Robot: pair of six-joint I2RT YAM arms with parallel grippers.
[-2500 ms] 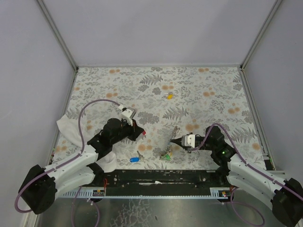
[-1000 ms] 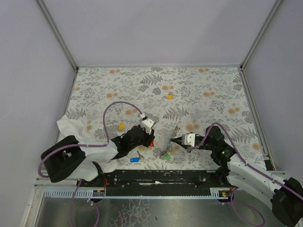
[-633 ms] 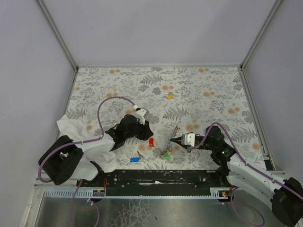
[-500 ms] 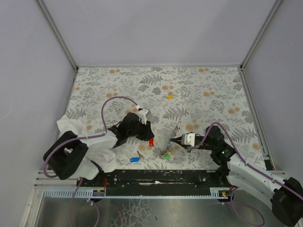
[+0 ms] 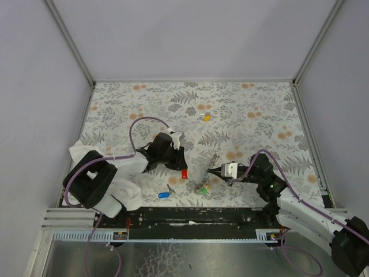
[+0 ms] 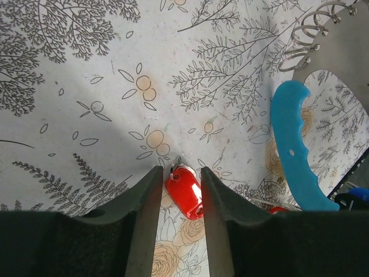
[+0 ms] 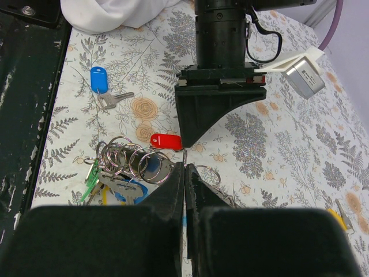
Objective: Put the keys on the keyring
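Observation:
The red key (image 5: 184, 173) lies flat on the table. In the left wrist view it (image 6: 184, 193) sits between the open fingers of my left gripper (image 6: 179, 172), which straddles it from the left (image 5: 179, 165). My right gripper (image 5: 211, 171) is shut on a thin wire ring of the keyring (image 7: 132, 167), whose cluster of rings and green, yellow and blue keys (image 5: 203, 186) lies just left of its fingertips (image 7: 184, 165). Its light-blue end piece (image 6: 294, 144) and coil (image 6: 311, 34) show in the left wrist view. A blue key (image 5: 164, 194) and a yellow key (image 5: 206, 117) lie loose.
A white cloth (image 5: 86, 157) lies bunched at the table's left edge, behind the left arm. The black rail (image 5: 196, 216) runs along the near edge. The blue key (image 7: 99, 79) lies close to that rail.
The left gripper carried the red key right, set it on the table beside the keyring and let go. Its open fingers now straddle it. The right gripper has not moved.

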